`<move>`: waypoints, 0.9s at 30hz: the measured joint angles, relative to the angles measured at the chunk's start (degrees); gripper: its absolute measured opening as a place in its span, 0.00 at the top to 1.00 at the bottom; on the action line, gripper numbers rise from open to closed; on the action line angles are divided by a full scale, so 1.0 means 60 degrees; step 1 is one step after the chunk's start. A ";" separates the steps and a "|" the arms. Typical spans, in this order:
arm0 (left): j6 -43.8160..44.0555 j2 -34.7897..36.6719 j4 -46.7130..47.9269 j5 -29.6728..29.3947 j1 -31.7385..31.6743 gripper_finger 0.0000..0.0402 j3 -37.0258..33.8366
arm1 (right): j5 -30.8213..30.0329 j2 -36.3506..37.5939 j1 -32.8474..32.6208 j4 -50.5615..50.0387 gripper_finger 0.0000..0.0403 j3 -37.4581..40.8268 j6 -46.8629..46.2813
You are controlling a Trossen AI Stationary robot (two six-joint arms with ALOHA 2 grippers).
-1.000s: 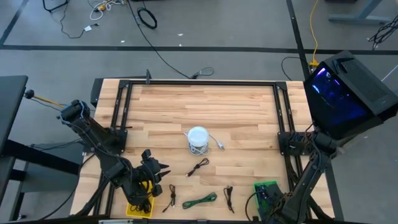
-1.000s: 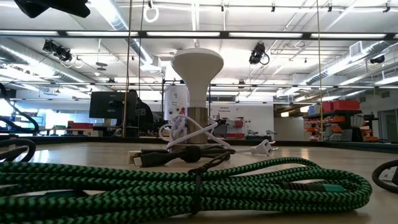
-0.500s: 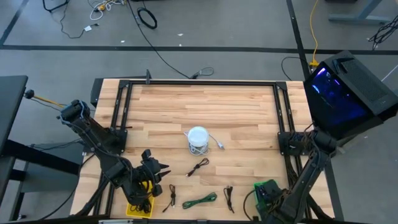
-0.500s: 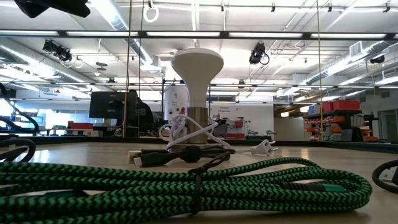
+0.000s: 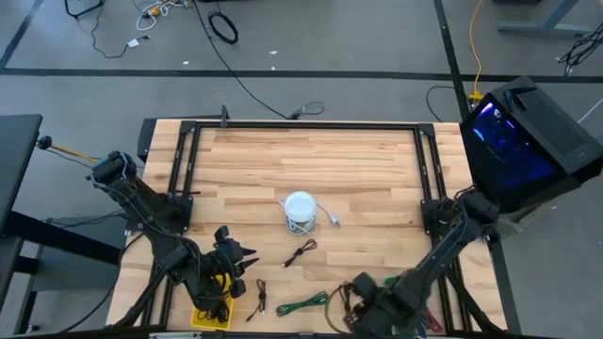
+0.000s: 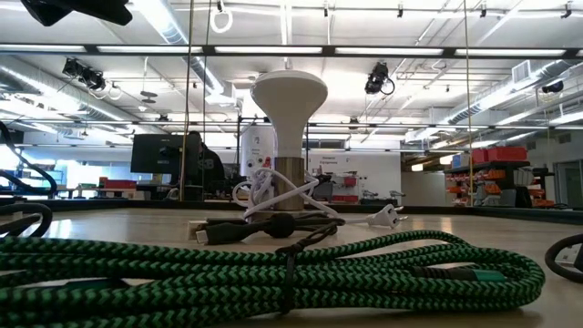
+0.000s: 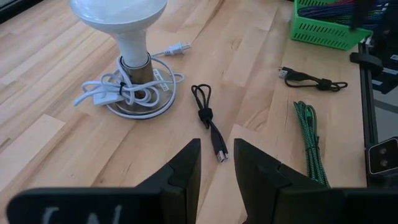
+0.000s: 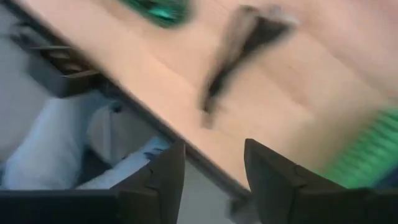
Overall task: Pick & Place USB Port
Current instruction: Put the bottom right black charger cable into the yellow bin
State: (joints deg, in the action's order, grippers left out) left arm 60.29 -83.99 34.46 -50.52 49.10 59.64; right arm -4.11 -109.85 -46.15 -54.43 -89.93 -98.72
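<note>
Jaws first, since they sit nearest the front edge of the bench [image 5: 320,160]. My left arm [image 5: 151,212] is folded low at the front-left corner. Its left jaws stand slightly apart, with only the wood and a black cable's plug lying on it showing through the narrow gap, so they grasp nothing. My right arm [image 5: 429,264] reaches in from the right side along the front edge. Its right jaws are released, set wider apart and empty, over the bench's lip. Their own view is too smeared to show more than a dark cable and some green.

Just beside the right jaws, along the front edge, lies the green braided cable [image 5: 303,303], bundled in a long loop. A second black cable bundle [image 7: 308,79] lies near it, toward the green basket [image 7: 323,34] at the front right.

A little farther in lies the black USB cable [image 5: 301,252], tied at its middle. It is flat on the wood, untouched by either arm, with its plug toward my left jaws.

Behind it, near mid-bench, stands the white lamp [image 5: 300,205], upright, its white cord wound around the base and the plug trailing off to one side.
</note>
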 joint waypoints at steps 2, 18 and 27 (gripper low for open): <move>0.0000 0.0000 0.0000 0.0000 0.0000 0.75 0.0000 | -0.0016 -0.0180 0.0206 0.0585 0.59 0.0000 0.0438; 0.0000 0.0000 0.0004 0.0069 0.0004 0.75 0.0000 | 0.1364 -0.1937 0.0911 0.0870 0.59 0.0000 0.1042; -0.0004 -0.0004 0.0004 0.0067 0.0000 0.75 0.0000 | 0.1278 -0.2314 0.0911 0.0958 0.62 -0.0015 0.1219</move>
State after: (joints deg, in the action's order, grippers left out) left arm 60.27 -84.01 34.48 -50.12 49.10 59.64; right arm 3.56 -123.74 -40.69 -48.69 -90.02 -91.41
